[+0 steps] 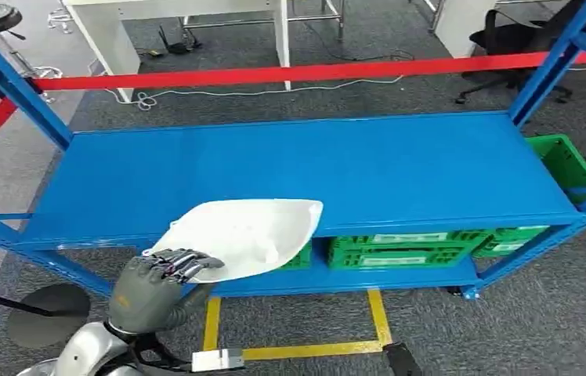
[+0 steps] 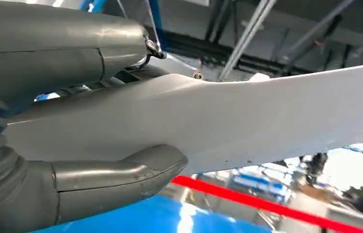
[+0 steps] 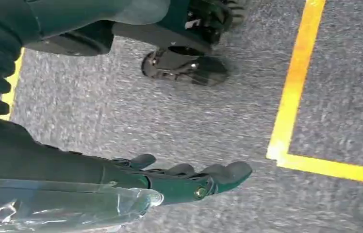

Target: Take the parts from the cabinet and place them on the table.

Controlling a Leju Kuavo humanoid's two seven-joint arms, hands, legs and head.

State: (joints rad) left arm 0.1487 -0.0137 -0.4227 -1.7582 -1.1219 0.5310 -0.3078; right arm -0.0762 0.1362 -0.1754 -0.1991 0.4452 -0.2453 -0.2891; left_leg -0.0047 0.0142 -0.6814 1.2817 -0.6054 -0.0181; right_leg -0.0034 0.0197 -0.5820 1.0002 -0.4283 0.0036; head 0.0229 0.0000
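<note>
Currently gripping one white part (image 1: 243, 235) in the left hand (image 1: 157, 286), fingers over its near edge and thumb pressed underneath, as seen close up in the left wrist view (image 2: 228, 121). Held above the front edge of the blue shelf (image 1: 313, 168), toward its left front corner, far end over the shelf surface and near end out past the edge; touching the shelf or just clear of it, hard to say. Probably mid-lift off the cabinet, with the table not reached yet. Best done by keeping the thumb firm beneath, raising the part level so the wide thin sheet does not tip or flex out of the pinch, drawing it straight back clear of the front lip and the blue uprights, and turning slowly since the grip sits at one end only. Right hand (image 3: 189, 179) hanging down over the grey carpet beside a yellow floor line (image 3: 291, 97), fingers stretched apart and holding nothing. Counted: one white part, two hands, one bare blue shelf, several green crates (image 1: 399, 249) on the level below, one more green crate (image 1: 564, 160) past the right end, one red beam (image 1: 290, 74) behind.
</note>
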